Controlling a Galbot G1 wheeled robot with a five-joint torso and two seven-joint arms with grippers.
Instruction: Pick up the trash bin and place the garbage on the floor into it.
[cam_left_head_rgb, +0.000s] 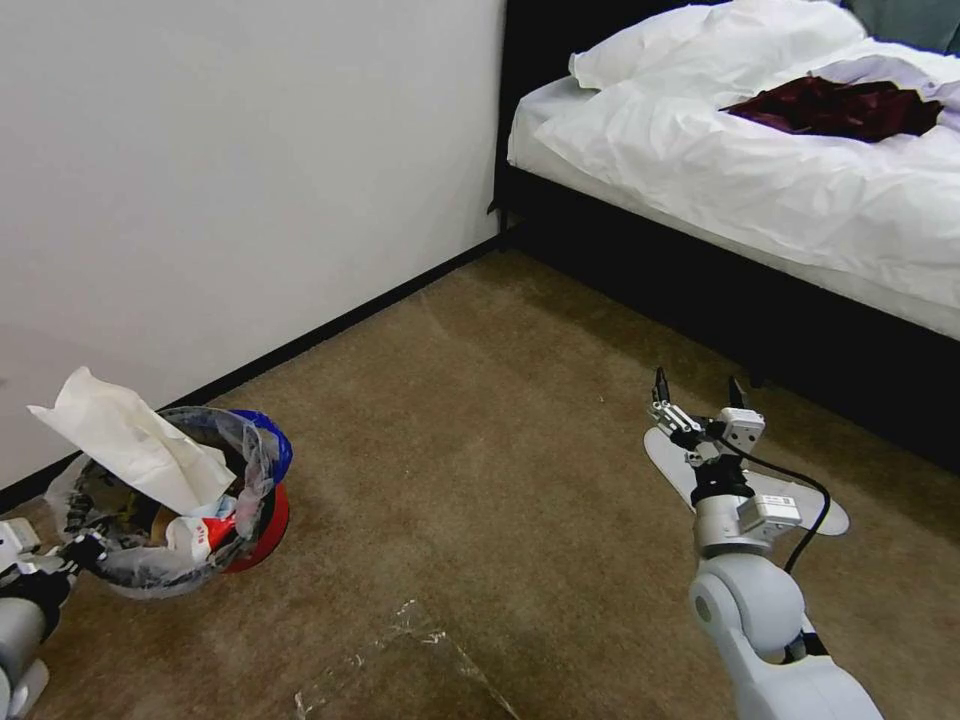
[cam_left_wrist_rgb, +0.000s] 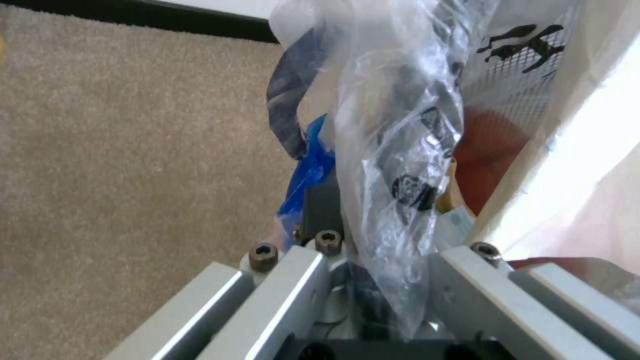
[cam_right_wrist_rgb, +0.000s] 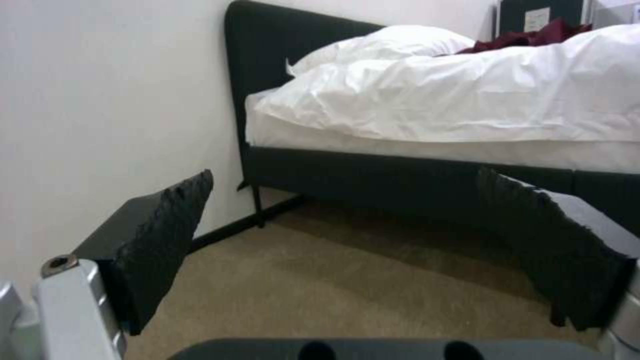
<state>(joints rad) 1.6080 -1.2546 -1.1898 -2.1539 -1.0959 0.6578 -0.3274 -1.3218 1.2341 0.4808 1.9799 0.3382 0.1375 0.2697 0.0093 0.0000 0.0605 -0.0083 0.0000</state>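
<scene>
A bed (cam_left_head_rgb: 760, 180) with white bedding stands along the far edge of the carpeted floor (cam_left_head_rgb: 480, 440), well apart from the work. The trash bin (cam_left_head_rgb: 190, 500), tilted near the wall and holding tissue and wrappers, hangs from the left gripper (cam_left_wrist_rgb: 373, 260), which pinches its plastic liner (cam_left_wrist_rgb: 393, 150). The right gripper (cam_left_head_rgb: 700, 400) hovers spread and empty. Risk: the thin liner may slip or tear, spilling the contents.

Bin (cam_left_head_rgb: 255, 520): tilted by the wall, tissue (cam_left_head_rgb: 130, 440) sticking out.
Left gripper (cam_left_head_rgb: 82, 552): at its rim.
Right gripper (cam_left_head_rgb: 697, 392): open over carpet (cam_left_head_rgb: 480, 450).
</scene>
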